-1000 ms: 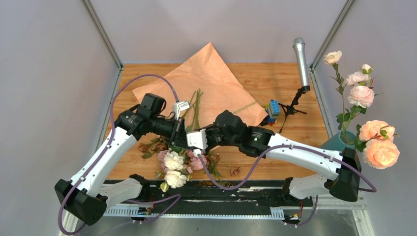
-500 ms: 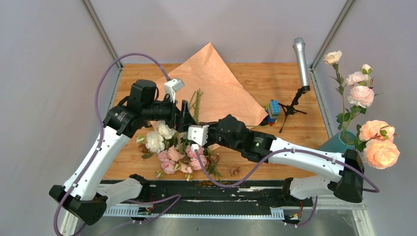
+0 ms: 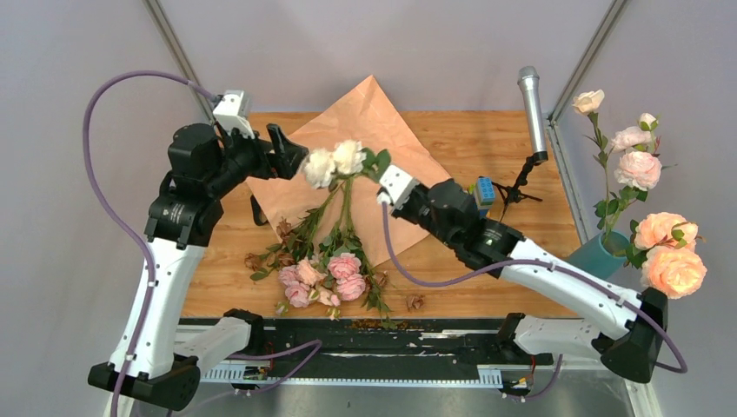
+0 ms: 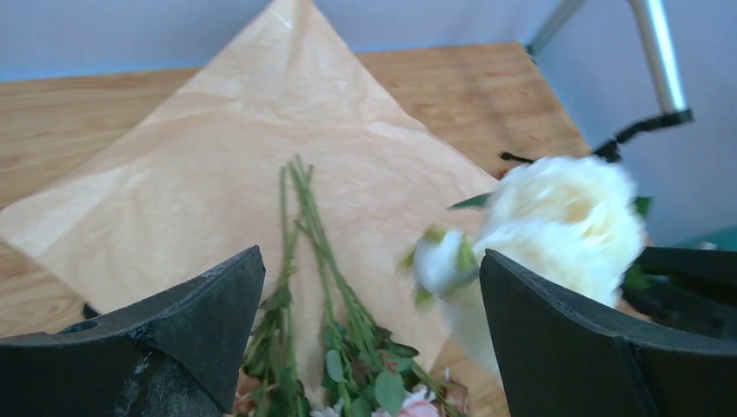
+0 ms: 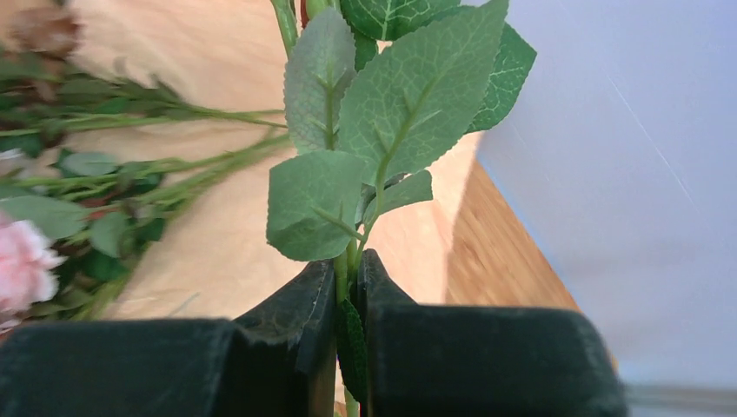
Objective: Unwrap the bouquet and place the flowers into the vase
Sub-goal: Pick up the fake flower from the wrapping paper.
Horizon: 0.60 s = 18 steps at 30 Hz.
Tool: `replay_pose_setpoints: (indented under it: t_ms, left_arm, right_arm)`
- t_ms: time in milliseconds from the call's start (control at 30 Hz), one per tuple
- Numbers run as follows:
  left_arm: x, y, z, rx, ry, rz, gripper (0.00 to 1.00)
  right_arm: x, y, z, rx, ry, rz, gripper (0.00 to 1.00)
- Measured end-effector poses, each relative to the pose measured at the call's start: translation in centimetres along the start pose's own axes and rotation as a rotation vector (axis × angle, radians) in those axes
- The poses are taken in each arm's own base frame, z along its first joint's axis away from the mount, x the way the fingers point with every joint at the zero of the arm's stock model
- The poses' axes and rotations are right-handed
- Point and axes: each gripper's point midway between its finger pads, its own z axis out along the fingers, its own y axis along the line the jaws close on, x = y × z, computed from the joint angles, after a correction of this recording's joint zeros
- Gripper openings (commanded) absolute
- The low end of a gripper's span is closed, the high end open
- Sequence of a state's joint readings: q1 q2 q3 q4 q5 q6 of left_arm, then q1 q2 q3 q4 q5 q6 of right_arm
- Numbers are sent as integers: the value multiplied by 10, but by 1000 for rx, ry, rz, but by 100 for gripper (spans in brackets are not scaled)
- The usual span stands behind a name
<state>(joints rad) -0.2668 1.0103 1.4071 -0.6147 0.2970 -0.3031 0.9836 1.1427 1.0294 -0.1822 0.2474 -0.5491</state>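
The bouquet lies unwrapped: its tan paper (image 3: 382,130) is spread flat on the table. Pink flowers (image 3: 326,271) with long green stems lie across the paper's near edge. My right gripper (image 3: 382,174) is shut on the leafy stem (image 5: 348,261) of a cream-white rose sprig (image 3: 335,161), holding it in the air above the paper. My left gripper (image 3: 289,149) hangs open just left of those blooms, nothing between its fingers (image 4: 200,321); the cream roses (image 4: 565,217) show beside its right finger. The teal vase (image 3: 593,254) stands at the far right edge.
Large peach roses (image 3: 669,256) and pale pink ones (image 3: 637,168) rise around the vase. A silver microphone (image 3: 532,104) on a black stand and a small blue block toy (image 3: 482,193) sit back right. Dried brown bits (image 3: 415,301) lie near the front edge.
The cream roses went from the pile at the table's front up over the paper, now in the right gripper. The left gripper opened and rose back to the far left.
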Motion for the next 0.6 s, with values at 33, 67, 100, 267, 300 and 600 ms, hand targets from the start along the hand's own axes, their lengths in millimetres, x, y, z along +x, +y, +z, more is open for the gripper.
replay_pose_setpoints:
  t_ms: [33,67,100,267,300,600]
  left_arm:
    - [-4,11,0,-48,-18,-1,100]
    - [-7,21,1,-91,-32,-2,100]
    - [-8,30,1,-131,-42,-1,100]
    - [3,61,5,-259,-32,21,100]
    - [9,67,7,-279,-20,28,100]
    - [74,107,16,-392,107,88,100]
  right_arm:
    - [6,-14,-4,42,18,32,0]
    - [10,-26,-8,78,33,56,0]
    - [17,-42,-14,129,61,86,0]
    - [23,-118,-48,369,108,198,0]
    - [20,-134,-57,420,106,217,0]
    - [13,-249,-142,827,93,300,0]
